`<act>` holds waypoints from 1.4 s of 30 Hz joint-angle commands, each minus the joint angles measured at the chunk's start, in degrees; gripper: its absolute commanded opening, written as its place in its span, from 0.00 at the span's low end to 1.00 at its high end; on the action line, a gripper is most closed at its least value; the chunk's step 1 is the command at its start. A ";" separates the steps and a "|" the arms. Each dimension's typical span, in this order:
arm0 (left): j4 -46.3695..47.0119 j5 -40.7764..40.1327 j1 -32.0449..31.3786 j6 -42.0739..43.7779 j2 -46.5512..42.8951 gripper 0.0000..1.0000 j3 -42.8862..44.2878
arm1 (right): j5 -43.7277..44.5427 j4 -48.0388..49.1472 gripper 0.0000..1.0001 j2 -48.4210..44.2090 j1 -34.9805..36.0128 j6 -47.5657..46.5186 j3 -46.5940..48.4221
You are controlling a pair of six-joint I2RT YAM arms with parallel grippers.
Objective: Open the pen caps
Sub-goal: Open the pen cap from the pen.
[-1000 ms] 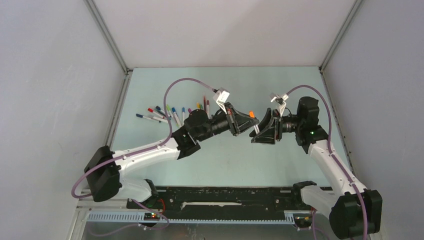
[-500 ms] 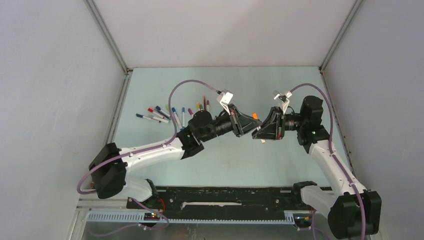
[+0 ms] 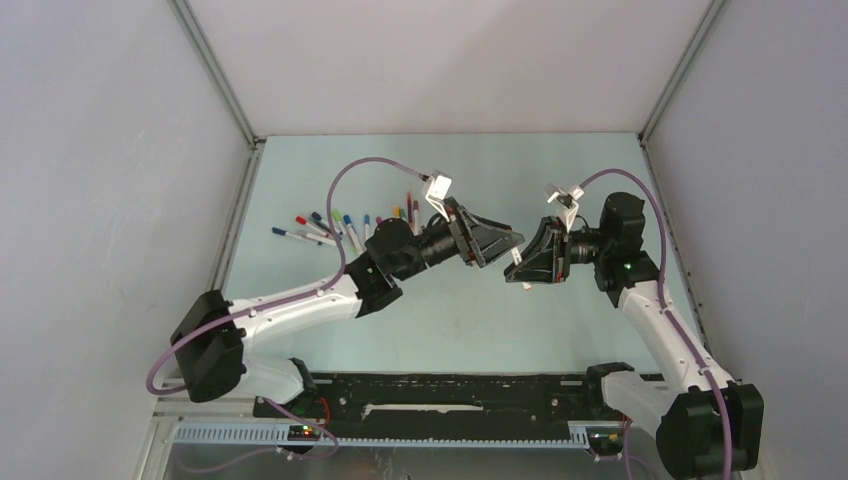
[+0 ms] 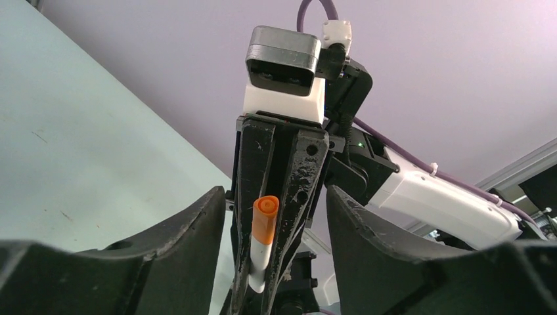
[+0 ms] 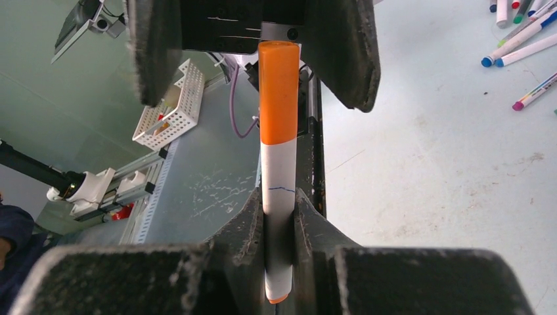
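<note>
At the middle of the surface (image 3: 450,320), the right pincer (image 5: 279,200) is pressed together on the white barrel (image 5: 279,177) of a pen, and the orange cap (image 5: 278,92) is on the pen's end that sticks out toward the left arm. The left pincer (image 4: 274,197) is spread wide, with a finger on either side of that cap. Farther back, at about 10 o'clock from the held pen, the other pens (image 3: 340,225) lie fanned on the surface with their coloured caps (image 3: 300,219) on.

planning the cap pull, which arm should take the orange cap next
Left. The left gripper is open with its jaws either side of the orange cap, while the right gripper is shut on the white barrel, steadying it.
</note>
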 commanded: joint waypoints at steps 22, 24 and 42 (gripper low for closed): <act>1.52 2.52 0.20 -0.96 2.12 0.19 0.87 | -0.21 0.22 0.00 0.47 0.34 -0.53 0.29; 1.57 1.88 0.15 -0.60 1.86 0.04 0.78 | -0.21 0.17 0.00 0.68 0.38 -0.54 0.29; 15.34 -27.56 11.59 6.67 -7.00 0.00 0.40 | 1.14 -2.26 0.00 7.84 5.65 -3.54 -0.06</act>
